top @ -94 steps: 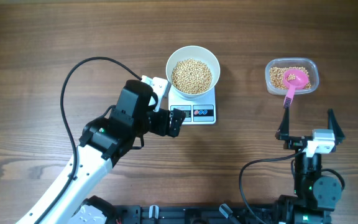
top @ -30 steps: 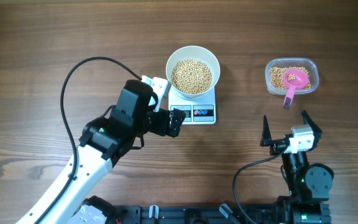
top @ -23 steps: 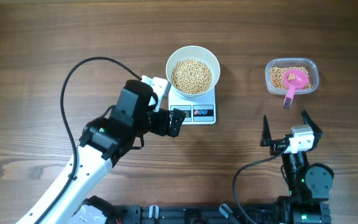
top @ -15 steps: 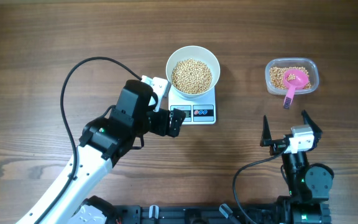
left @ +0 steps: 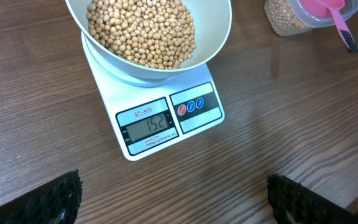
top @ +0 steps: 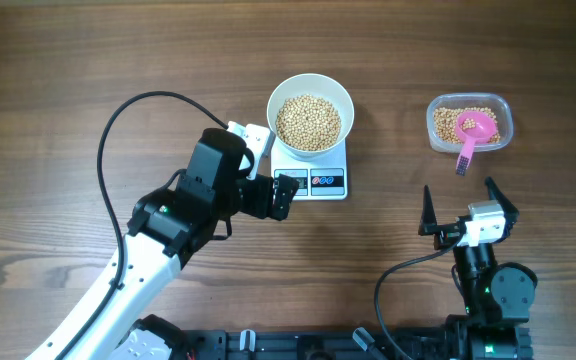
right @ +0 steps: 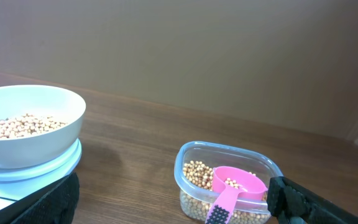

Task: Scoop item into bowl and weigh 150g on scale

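Overhead: round bowl, pebbly tan beans

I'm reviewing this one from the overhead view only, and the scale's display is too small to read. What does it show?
Observer: In the left wrist view the scale reads 152, with the bowl of beans sitting on it.
Operator: Is the scoop empty?
Observer: No. The right wrist view shows the pink scoop lying in the clear tub with a few beans in its cup.
Operator: Is either gripper holding anything?
Observer: No. The wrist views show the left gripper and the right gripper open, with nothing between their fingers.
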